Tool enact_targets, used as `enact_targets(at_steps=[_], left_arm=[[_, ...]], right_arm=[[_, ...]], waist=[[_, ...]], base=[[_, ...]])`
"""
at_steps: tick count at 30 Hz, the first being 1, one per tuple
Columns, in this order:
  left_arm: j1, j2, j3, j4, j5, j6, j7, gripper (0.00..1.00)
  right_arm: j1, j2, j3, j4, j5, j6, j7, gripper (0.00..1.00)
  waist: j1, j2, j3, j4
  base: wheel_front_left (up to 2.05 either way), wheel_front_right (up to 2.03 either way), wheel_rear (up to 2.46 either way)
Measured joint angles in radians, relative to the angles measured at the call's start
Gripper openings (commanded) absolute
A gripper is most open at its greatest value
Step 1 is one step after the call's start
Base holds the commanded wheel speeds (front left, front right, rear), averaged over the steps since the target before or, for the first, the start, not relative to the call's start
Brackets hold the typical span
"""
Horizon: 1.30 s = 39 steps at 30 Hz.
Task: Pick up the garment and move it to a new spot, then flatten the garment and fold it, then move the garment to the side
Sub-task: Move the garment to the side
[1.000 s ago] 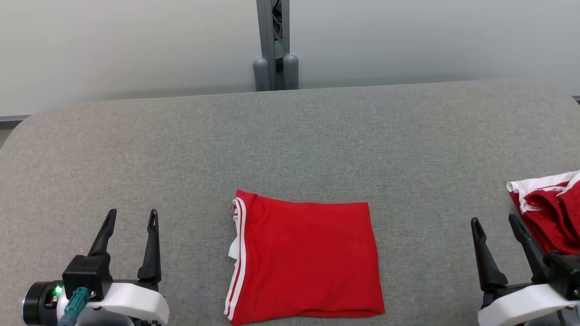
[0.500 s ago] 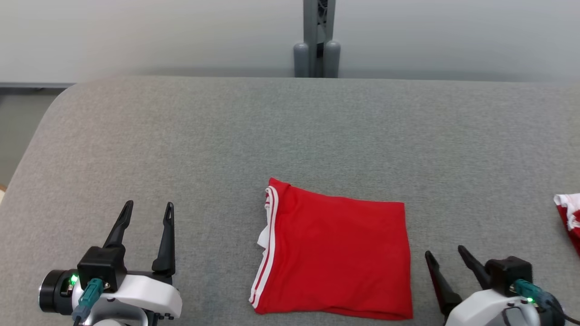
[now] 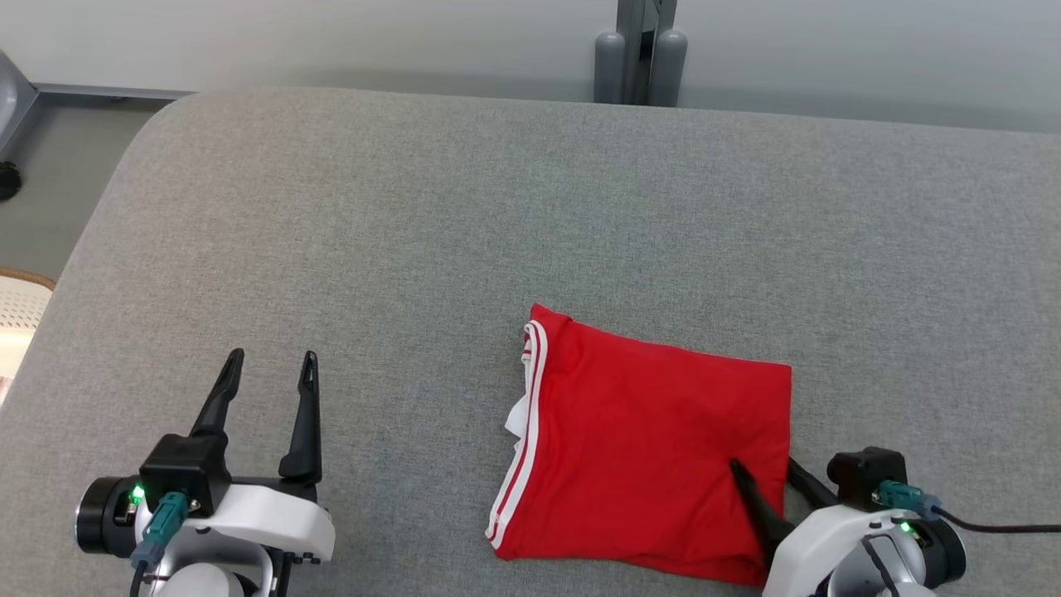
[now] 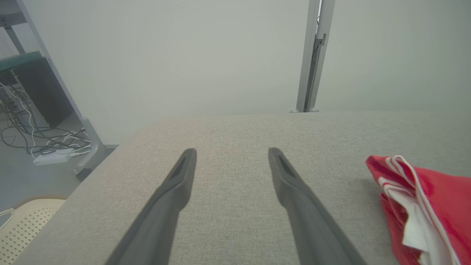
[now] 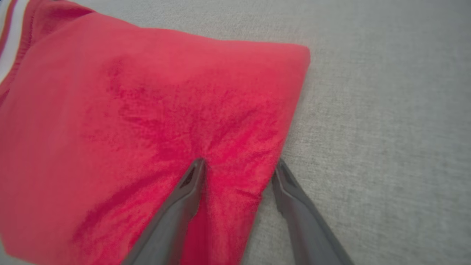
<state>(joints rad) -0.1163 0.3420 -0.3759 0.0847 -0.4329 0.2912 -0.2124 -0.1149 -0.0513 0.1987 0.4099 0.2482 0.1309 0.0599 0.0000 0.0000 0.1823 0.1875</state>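
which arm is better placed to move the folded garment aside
Right. The right hand is open and straddles the red garment at its right edge, one finger on the cloth, one just off it over the table. The left hand is open, apart from it.

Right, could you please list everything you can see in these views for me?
garment: one, red with white stripes, folded, near middle of the table
table: one, grey fabric top, beneath the garment
post: one, grey, behind the table's far edge
cables: a tangle, black and white, on the floor left of the table
perforated item: one, cream, beside the table's left edge
left hand: one, dark fingers, open, over bare table left of the garment
right hand: one, dark fingers, open, straddling the garment's right edge
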Motion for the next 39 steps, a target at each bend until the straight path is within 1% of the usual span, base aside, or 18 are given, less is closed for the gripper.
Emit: enact_targets(at_steps=[7,13,19,28,30,31,35,39], left_arm=[[-0.017,0.0,0.008,0.012,-0.002,-0.002,-0.011,1.0],[-0.025,0.0,0.014,0.01,-0.007,-0.004,-0.021,1.0],[-0.028,0.016,0.015,-0.015,0.0,-0.004,-0.024,1.0],[-0.07,0.051,-0.008,-0.084,0.031,-0.007,0.018,1.0],[-0.096,0.069,-0.018,-0.112,0.046,-0.011,0.045,1.0],[-0.103,0.074,-0.021,-0.118,0.052,-0.013,0.052,1.0],[-0.131,0.091,-0.032,-0.138,0.067,-0.019,0.079,1.0],[-0.156,0.101,-0.04,-0.148,0.076,-0.026,0.098,1.0]], right_arm=[[-0.024,0.007,-0.009,0.019,0.001,0.003,-0.022,0.0],[-0.025,0.007,-0.043,-0.017,-0.055,0.004,-0.031,0.0],[-0.014,-0.002,-0.064,-0.072,-0.136,0.002,-0.031,0.0],[-0.005,-0.048,-0.138,-0.123,-0.21,0.001,-0.044,0.0],[-0.029,-0.079,-0.185,-0.141,-0.229,0.001,-0.064,0.0],[-0.039,-0.088,-0.196,-0.144,-0.235,0.001,-0.07,0.0],[-0.105,-0.132,-0.225,-0.158,-0.255,0.001,-0.093,0.0],[-0.194,-0.184,-0.24,-0.165,-0.265,0.001,-0.122,0.0]], waist=[[0.0,0.0,0.014,-0.01],[0.0,0.0,0.019,-0.058],[0.0,0.0,0.031,-0.152],[0.0,0.0,0.073,-0.331],[0.0,0.0,0.098,-0.408],[-0.0001,0.0,0.106,-0.425],[0.0,0.0,0.141,-0.481],[0.0,0.0,0.181,-0.512]], base=[[0.0,0.0,0.0],[0.0,0.0,0.0],[0.0,0.0,0.0],[0.0,0.0,0.0],[0.0,0.0,0.0],[0.0,0.0,0.0],[0.0,0.0,0.0],[0.0,0.0,0.0]])
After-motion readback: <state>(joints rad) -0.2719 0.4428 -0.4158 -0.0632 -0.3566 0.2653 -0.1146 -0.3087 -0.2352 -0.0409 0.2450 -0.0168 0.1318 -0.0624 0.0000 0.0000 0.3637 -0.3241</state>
